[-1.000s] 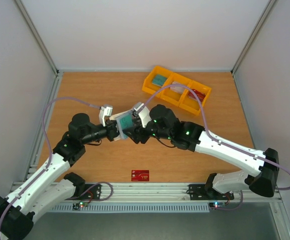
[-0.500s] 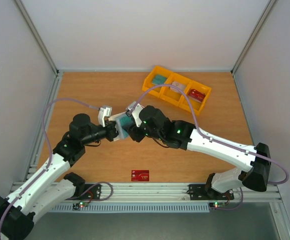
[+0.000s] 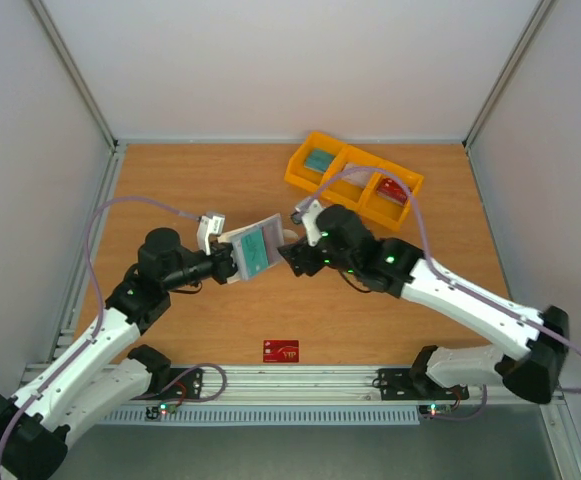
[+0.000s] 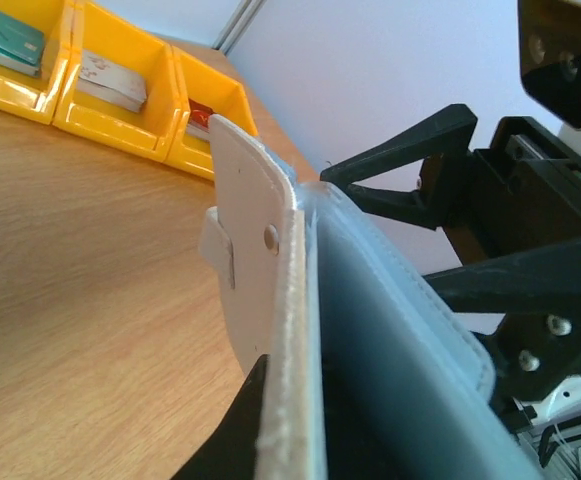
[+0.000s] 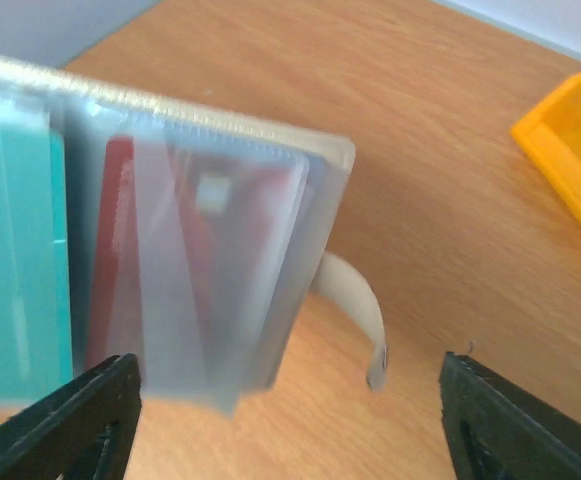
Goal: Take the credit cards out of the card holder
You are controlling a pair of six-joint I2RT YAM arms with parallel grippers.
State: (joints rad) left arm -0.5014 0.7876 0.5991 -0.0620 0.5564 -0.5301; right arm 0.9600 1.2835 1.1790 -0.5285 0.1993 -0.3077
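The card holder (image 3: pixel 253 252) is held up above the table, open, with a teal card (image 3: pixel 255 250) facing up. My left gripper (image 3: pixel 233 263) is shut on its left edge. In the left wrist view its cream outside (image 4: pixel 260 290) and grey-blue inside (image 4: pixel 400 350) stand in the middle of the frame. My right gripper (image 3: pixel 290 253) is open just right of the holder and touches nothing. The right wrist view shows clear sleeves with a red card (image 5: pixel 205 225), the teal card (image 5: pixel 15 280) and the snap tab (image 5: pixel 358 312) above my open gripper (image 5: pixel 290 430). A red card (image 3: pixel 281 351) lies on the table near the front edge.
A yellow three-compartment bin (image 3: pixel 296 178) stands at the back right, holding a teal card (image 3: pixel 319 160), a pale card (image 3: pixel 355 175) and a red card (image 3: pixel 396 190). White walls close in the table on three sides.
My right gripper, which was close against the holder, has drawn back to the right. The holder now lies more open, its teal card facing up. My left arm has barely moved.
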